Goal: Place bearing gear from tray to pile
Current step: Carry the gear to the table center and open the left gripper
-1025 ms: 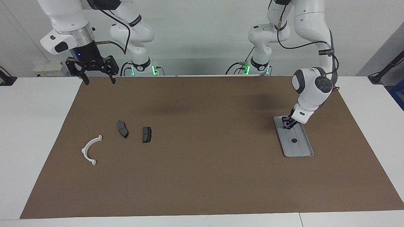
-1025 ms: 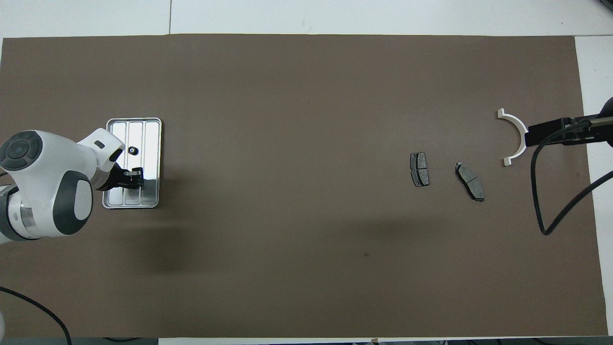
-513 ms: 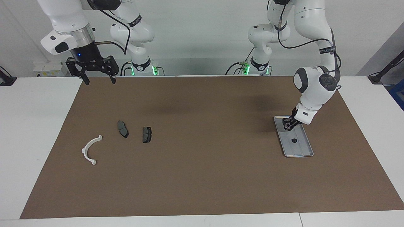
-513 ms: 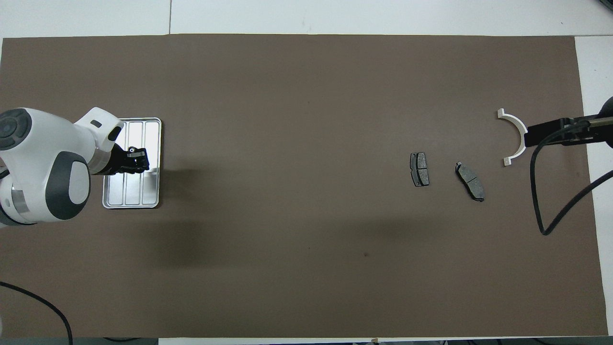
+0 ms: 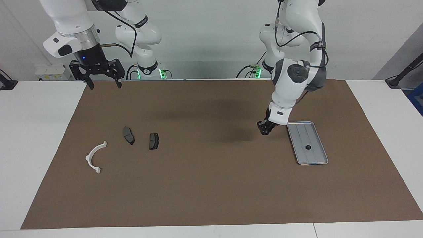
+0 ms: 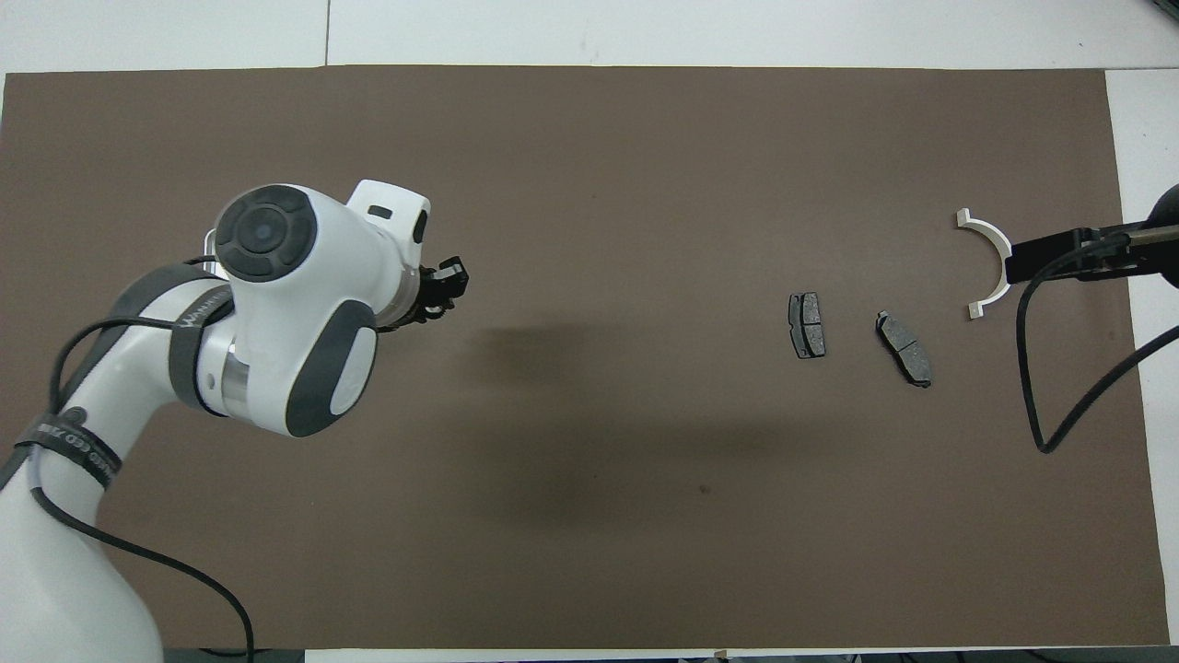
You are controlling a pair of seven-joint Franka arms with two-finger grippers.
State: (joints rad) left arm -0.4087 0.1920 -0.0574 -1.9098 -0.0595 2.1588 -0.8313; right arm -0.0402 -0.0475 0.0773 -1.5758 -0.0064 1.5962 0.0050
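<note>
Brown mat (image 5: 211, 191) carries all. My right gripper (image 5: 104, 86) waits, jaws wide, above its edge. My left gripper (image 5: 264, 130) hangs over mat beside the tray (image 5: 304, 132); it is closed or nearly closed, and I cannot tell whether it holds anything. The pile (image 5: 94, 158) lies at the right arm's end of the table. One bearing gear (image 5: 307, 147) sits in the tray.

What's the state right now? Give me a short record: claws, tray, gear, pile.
left claw: over the mat beside the tray, clear of it; load not visible
right claw: open, waiting over mat corner
tray: left arm's end
small black gear: lying in tray
pile: white bracket, two dark pads, right arm's end
</note>
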